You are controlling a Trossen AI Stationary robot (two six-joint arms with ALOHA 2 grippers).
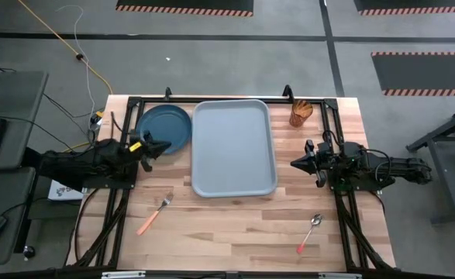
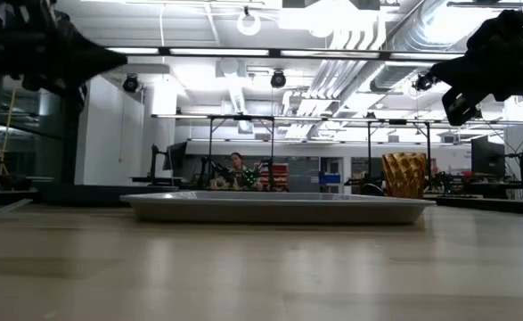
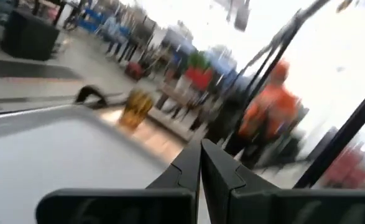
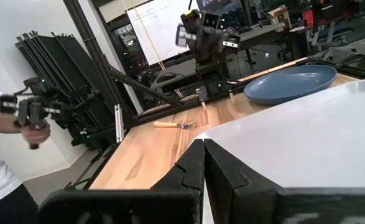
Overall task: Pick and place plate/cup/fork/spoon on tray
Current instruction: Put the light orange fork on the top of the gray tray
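Note:
The grey-blue tray (image 1: 233,147) lies flat at the table's middle and also shows in the low view (image 2: 279,207). The teal plate (image 1: 165,128) lies on the table close against the tray's left edge. The amber cup (image 1: 301,113) stands upright at the far right. The fork (image 1: 154,214) lies near left and the spoon (image 1: 310,232) near right. My left gripper (image 1: 167,146) is shut and empty, raised over the plate's near edge. My right gripper (image 1: 293,163) is shut and empty, raised just right of the tray.
Black frame rails (image 1: 126,116) run along the table's left, right and far sides. A person's hand holding a device (image 4: 30,121) shows beyond the table's near side. Bare wood (image 1: 235,225) lies between the fork and the spoon.

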